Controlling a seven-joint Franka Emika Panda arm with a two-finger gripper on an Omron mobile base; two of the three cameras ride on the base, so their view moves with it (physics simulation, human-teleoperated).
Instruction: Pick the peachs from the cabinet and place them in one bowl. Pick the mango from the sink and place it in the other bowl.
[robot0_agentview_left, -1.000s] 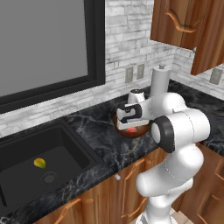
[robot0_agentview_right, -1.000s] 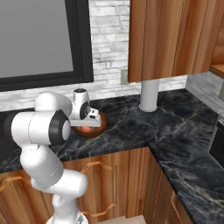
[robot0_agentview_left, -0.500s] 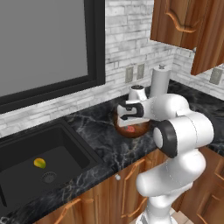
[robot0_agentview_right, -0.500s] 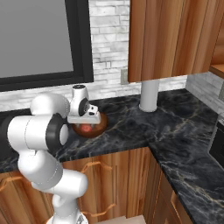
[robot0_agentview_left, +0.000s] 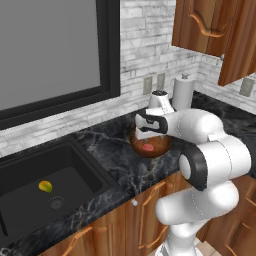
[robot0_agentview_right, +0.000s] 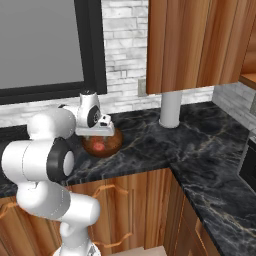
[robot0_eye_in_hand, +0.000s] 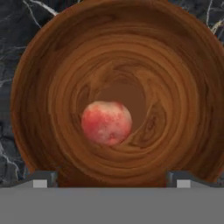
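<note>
Hovering right over the round dark-brown wooden bowl (robot0_eye_in_hand: 39, 109) on the black marbled counter (robot0_agentview_left: 115, 165), two-finger gripper (robot0_eye_in_hand: 109, 179) spread wide, nothing between the finger tips (robot0_eye_in_hand: 40, 179). One small reddish-orange peach (robot0_eye_in_hand: 106, 123) resting loose near the bottom of the bowl, clear of both tips. Over in the black sink basin (robot0_agentview_left: 30, 175), small oval yellow-green mango (robot0_agentview_left: 45, 186) lying just beside the round metal drain (robot0_agentview_left: 55, 202). Grey paper-towel cylinder (robot0_agentview_right: 170, 109) upright against the brick wall, near the bowl.
</note>
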